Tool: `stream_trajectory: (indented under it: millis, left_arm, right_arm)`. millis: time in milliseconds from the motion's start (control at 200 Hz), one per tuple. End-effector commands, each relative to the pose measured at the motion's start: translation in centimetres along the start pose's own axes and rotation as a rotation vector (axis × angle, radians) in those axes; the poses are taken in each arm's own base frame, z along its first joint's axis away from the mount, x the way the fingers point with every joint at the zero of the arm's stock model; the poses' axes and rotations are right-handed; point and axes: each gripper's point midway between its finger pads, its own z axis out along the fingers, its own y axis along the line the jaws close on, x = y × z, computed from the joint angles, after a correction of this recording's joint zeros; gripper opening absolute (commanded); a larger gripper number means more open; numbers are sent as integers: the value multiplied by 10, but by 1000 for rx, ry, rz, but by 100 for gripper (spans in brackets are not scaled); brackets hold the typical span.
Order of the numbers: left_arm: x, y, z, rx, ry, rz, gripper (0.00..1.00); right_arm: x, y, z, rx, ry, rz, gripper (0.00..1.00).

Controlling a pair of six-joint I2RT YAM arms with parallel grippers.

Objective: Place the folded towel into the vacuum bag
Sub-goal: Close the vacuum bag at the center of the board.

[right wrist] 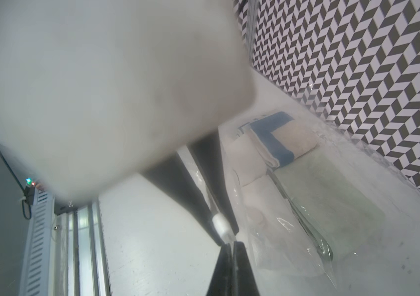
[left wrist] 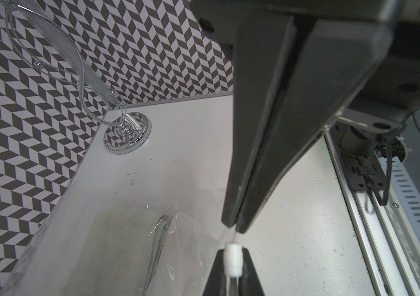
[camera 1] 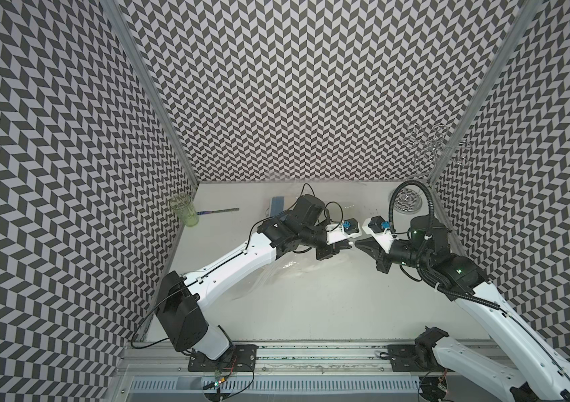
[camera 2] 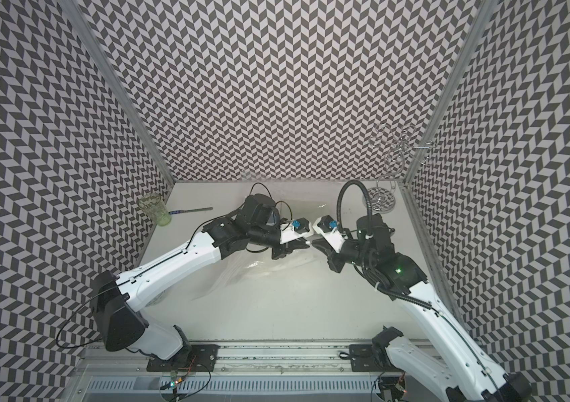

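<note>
We see the two pincers meet tip to tip over the middle of the table (camera 1: 311, 313). The left pincer (camera 1: 349, 243) is squeezed tight on a small white slider at the edge of the vacuum bag (camera 1: 273, 278). The right pincer (camera 1: 359, 243) is squeezed tight on a thin strip at that same edge, just beside the left one's tips. So the edge of the bag runs straight from one pincer to the other, and the rest of it spreads out below them. It goes from near the back edge of the table to a little in front of the tips. The bag is clear and shiny. It has soft wrinkles and bright glints, so we can see the pale table through it. In the right wrist view the folded towel (right wrist: 296, 139) lies toward the back edge of the table, well apart from both pincers. It looks hazy, as if we see it through the plastic. It is cream with a blue band, and paler folded cloth lies just beside it. Pale streaks on the plastic in both top views are too small for us to tell writing from shine. A green cup (camera 1: 184, 210) stands near the left edge of the table, and a shiny wire stand (camera 1: 407, 203) is in the back right corner.
</note>
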Motion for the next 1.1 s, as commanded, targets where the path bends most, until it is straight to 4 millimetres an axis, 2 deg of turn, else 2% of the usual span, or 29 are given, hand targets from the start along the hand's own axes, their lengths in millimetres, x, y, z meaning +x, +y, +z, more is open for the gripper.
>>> stream_trajectory:
  millis: [0,100,165,220,526,686,831,1092]
  left_arm:
    - [-12,-6,-8,12,-33,10,3]
    - [-14,-7,-12,8,-38,12,11]
    - [-16,-7,-14,8,-41,14,23]
    - [-16,-8,-14,10,-40,18,28]
    - [-17,-13,5,73,-28,47,30]
    - [-21,-9,10,69,-27,58,26]
    - [-21,-8,12,68,-27,57,10]
    - [0,-7,13,42,-9,-14,1]
  right_arm:
    - [-14,0,-4,9,-43,-57,0]
    - [-15,0,-5,11,-43,-64,0]
    - [-15,1,-6,6,-45,-66,0]
    - [-16,3,-7,1,-48,-69,0]
    - [-18,4,-9,-1,-58,-66,0]
    - [-17,4,-9,-1,-58,-66,0]
    - [-19,-2,-12,43,-75,-44,0]
    - [-22,-14,-20,134,-100,-21,0]
